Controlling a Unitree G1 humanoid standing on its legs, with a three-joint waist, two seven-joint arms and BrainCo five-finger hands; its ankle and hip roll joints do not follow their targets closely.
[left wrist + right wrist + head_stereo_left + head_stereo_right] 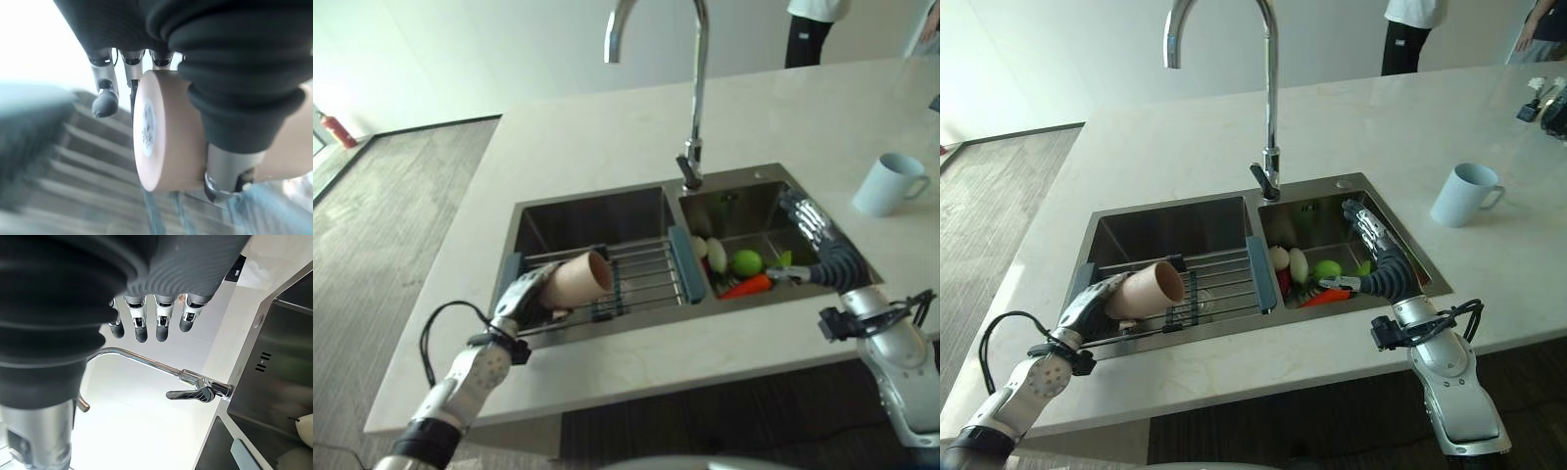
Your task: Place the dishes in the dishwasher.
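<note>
A tan cup (578, 278) lies on its side over the wire rack (641, 279) that spans the left sink basin, its mouth facing right. My left hand (522, 300) is shut on the cup, fingers and thumb wrapped round its body; the cup's base (149, 132) shows close up in the left wrist view. My right hand (1374, 245) hangs open above the right basin, its fingers (141, 325) straight and holding nothing. A pale blue mug (891, 183) stands on the counter to the right of the sink.
The right basin holds vegetables: a green one (747, 261), an orange carrot (746, 286) and white pieces (716, 255). A tall chrome tap (693, 88) rises behind the divider. A person (813, 29) stands beyond the counter's far edge. The stone counter (607, 127) surrounds the sink.
</note>
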